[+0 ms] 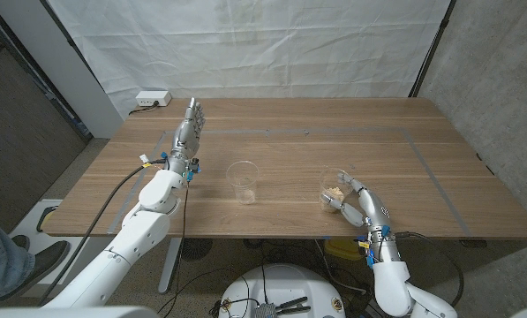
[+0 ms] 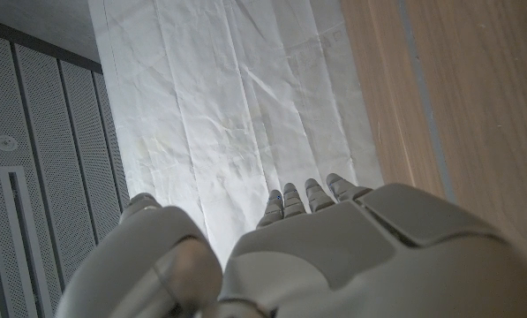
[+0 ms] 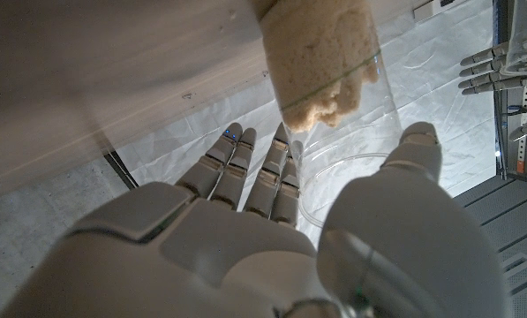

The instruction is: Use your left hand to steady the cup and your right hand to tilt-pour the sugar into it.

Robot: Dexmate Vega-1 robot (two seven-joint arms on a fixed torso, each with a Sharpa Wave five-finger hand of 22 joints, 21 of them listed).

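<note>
1. Right hand [image 1: 356, 205] wrapped around clear sugar cup [image 1: 334, 188] near table's [image 1: 440, 132] front edge.
2. Left hand [image 1: 186, 140] holding nothing, fingers extended, apart from empty cup [image 1: 242, 180] mid-table.

A wooden table [image 1: 289, 150] stands in front of a white sheet [image 1: 245, 44] that hangs behind it. A white power strip [image 1: 152, 99] lies on the table's far left corner. Grey wall [image 1: 501, 71] is right of the table, a dark panel [image 1: 16, 115] left of it.
</note>
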